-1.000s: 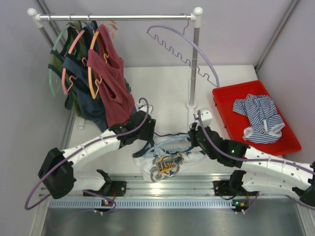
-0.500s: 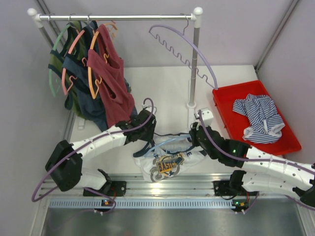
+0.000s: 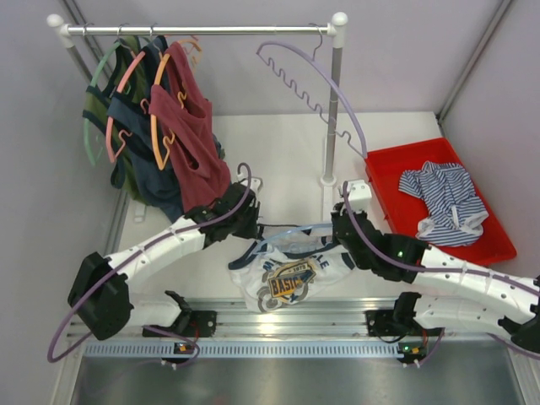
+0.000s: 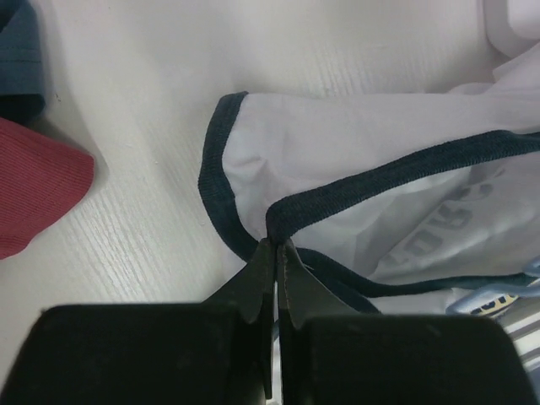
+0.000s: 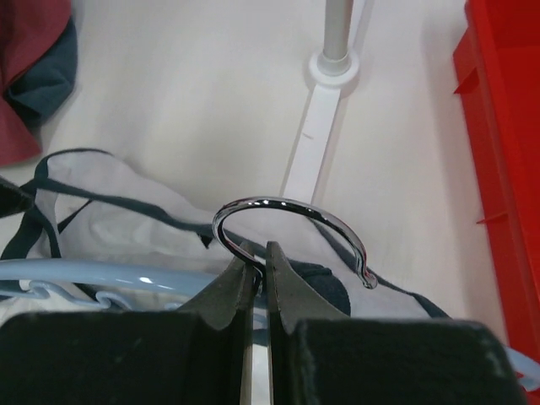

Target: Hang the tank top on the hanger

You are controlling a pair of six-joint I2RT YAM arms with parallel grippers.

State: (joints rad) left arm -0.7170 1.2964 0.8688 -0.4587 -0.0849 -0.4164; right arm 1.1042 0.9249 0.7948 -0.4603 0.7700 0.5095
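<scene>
Between your two arms, near the front edge of the white counter [image 3: 287, 160], the tank top [image 3: 283, 278] lies crumpled. It is white cloth with navy trim at the neck and armholes, and a blue-and-yellow chest graphic reading "BASIC" faces up. Your left hand [image 4: 274, 246] sits at the garment's upper left corner, pinched fully together on the navy trim where two bound edges meet. The rest of the shirt spreads away from it to the right, and the hem of a maroon tank top [image 4: 34, 186] lies apart on its other side. The light-blue hanger [image 3: 291, 234] lies across the top of the shirt; you cannot tell whether its wavy arms are inside the cloth. Your right hand [image 5: 255, 253], at the shirt's upper right, is closed tight on the base of the hanger's metal hook [image 5: 291, 209], which arches just beyond the fingertips.
</scene>
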